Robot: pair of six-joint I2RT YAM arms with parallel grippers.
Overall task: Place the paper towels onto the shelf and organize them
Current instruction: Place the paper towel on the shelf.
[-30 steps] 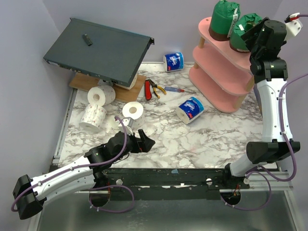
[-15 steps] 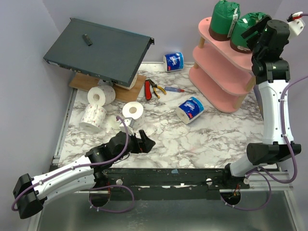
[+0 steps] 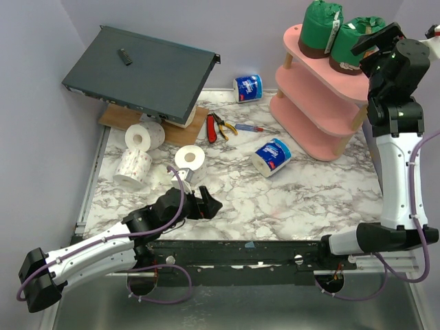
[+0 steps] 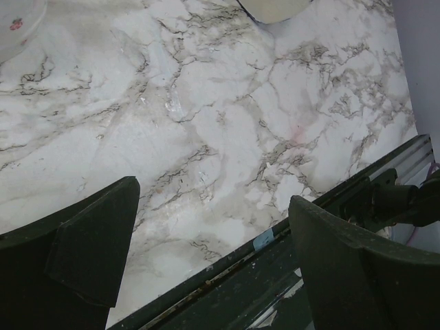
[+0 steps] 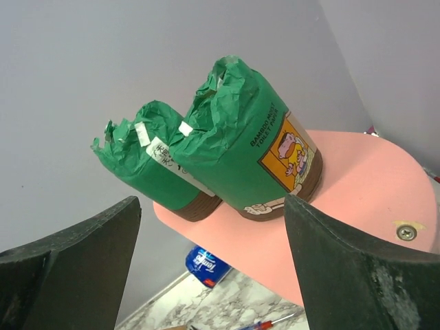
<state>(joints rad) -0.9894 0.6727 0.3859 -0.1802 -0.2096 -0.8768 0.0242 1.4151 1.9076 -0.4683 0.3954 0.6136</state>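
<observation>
The pink shelf (image 3: 323,113) stands at the back right, its top board (image 5: 364,199) carrying two upright green-wrapped paper towels (image 3: 320,27) (image 3: 352,45). In the right wrist view they (image 5: 148,161) (image 5: 254,144) stand just ahead of my right gripper (image 5: 212,210), which is open and apart from them. From above, the right gripper (image 3: 371,42) hangs beside the nearer green roll. Two blue-and-white rolls (image 3: 248,88) (image 3: 272,157) and three bare white rolls (image 3: 145,136) (image 3: 133,167) (image 3: 190,159) lie on the marble table. My left gripper (image 3: 206,204) (image 4: 213,196) hovers open and empty over the near table edge.
A dark grey metal box (image 3: 144,72) leans on a wooden board (image 3: 184,132) at the back left. Yellow-and-black-handled pliers (image 3: 215,127) and a screwdriver (image 3: 251,128) lie mid-table. Walls close in behind and at both sides. A black rail (image 4: 275,275) runs along the near edge.
My right gripper has opened off the nearer green roll and drawn back to the right; the roll stays on the top board. The left arm has not moved.
</observation>
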